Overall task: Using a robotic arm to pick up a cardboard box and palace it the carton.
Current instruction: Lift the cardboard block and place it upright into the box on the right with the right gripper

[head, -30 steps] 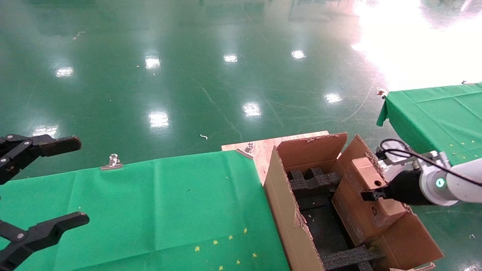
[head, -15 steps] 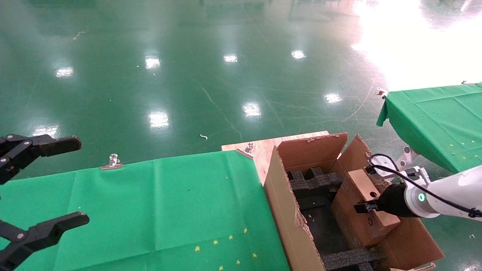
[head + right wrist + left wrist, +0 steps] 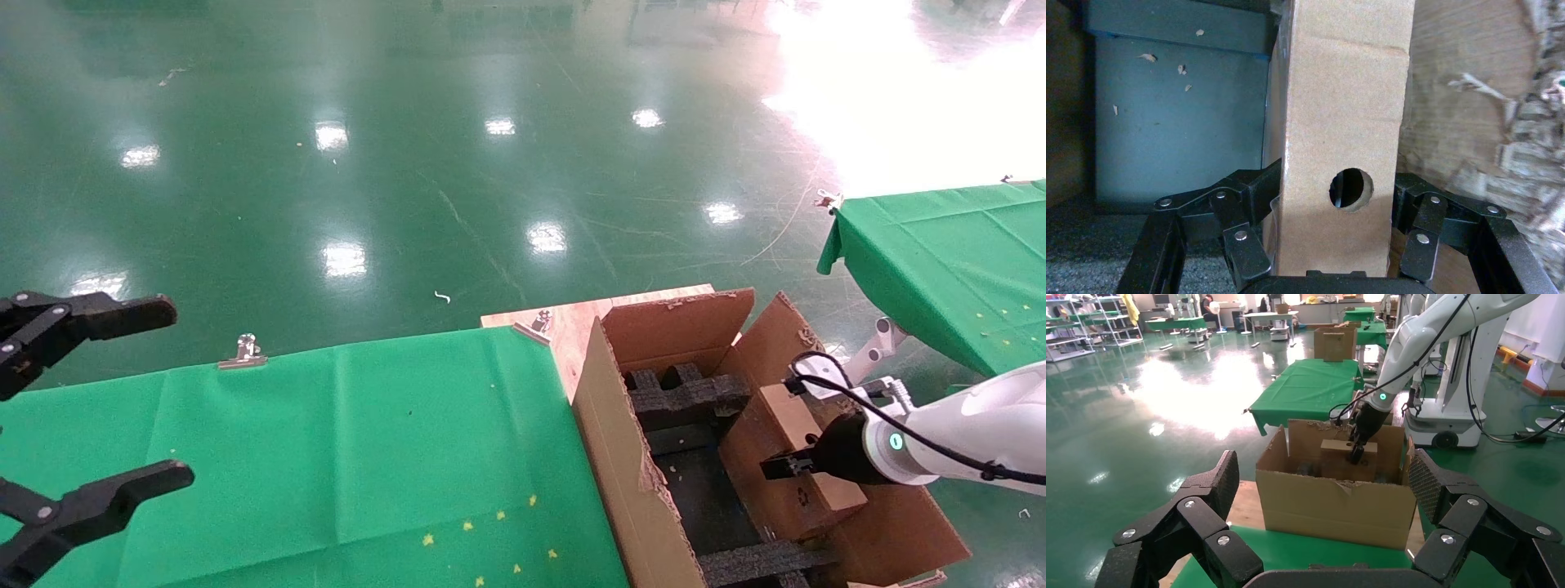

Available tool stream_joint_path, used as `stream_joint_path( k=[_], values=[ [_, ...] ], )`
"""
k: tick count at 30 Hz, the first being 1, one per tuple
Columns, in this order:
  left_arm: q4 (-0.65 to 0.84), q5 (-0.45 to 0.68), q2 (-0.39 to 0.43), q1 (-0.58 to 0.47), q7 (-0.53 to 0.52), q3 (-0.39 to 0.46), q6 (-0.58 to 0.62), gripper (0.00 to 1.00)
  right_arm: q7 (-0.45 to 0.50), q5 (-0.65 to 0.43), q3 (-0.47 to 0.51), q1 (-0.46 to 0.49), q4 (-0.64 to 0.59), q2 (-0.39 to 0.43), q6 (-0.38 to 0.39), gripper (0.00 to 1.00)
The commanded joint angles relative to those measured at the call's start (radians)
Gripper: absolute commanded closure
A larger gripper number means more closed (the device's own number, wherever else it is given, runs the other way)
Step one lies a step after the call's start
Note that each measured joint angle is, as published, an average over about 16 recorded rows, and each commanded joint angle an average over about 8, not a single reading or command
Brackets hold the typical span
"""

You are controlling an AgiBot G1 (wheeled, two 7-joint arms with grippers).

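The robotic arm (image 3: 964, 425) reaches in from the right, and my right gripper (image 3: 797, 453) is shut on the cardboard box (image 3: 783, 411). The box stands on edge, partly down inside the carton (image 3: 629, 457), close to its right wall. In the right wrist view the black fingers (image 3: 1251, 190) press both broad faces of the box (image 3: 1340, 110), beside its round hole (image 3: 1350, 190). From the left wrist view the box (image 3: 1333, 459) pokes above the carton's front wall (image 3: 1333, 502). Black foam inserts (image 3: 686, 396) line the carton floor. My left gripper (image 3: 163, 392) hangs open at the far left, holding nothing.
A green-clothed table (image 3: 327, 449) lies left of the carton, with a metal clip (image 3: 243, 351) on its far edge. The carton sits on a wooden board (image 3: 572, 318). A second green table (image 3: 948, 253) stands to the right. The carton's torn right flap (image 3: 776, 343) rises behind the box.
My right gripper has carried the box down and slightly leftward, deeper into the carton. The left arm has not moved.
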Motion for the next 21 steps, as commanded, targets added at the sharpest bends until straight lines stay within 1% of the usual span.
stream_joint_path(
  k=[1, 11, 12, 19, 21],
  values=[
    [0.000, 0.000, 0.000, 0.000, 0.000, 0.000, 0.000, 0.00, -0.004, 0.003, -0.003, -0.009, -0.011, -0.008, 0.006, 1.00],
    [0.000, 0.000, 0.000, 0.000, 0.000, 0.000, 0.000, 0.00, -0.032, 0.037, -0.011, -0.038, -0.078, -0.056, 0.014, 0.99],
    [0.000, 0.000, 0.000, 0.000, 0.000, 0.000, 0.000, 0.00, -0.034, 0.041, -0.011, -0.038, -0.081, -0.058, 0.013, 0.88],
    [0.000, 0.000, 0.000, 0.000, 0.000, 0.000, 0.000, 0.00, -0.045, 0.058, -0.011, -0.043, -0.098, -0.069, 0.009, 0.02],
    [0.000, 0.000, 0.000, 0.000, 0.000, 0.000, 0.000, 0.00, -0.045, 0.059, -0.011, -0.043, -0.098, -0.069, 0.008, 0.00]
  ],
)
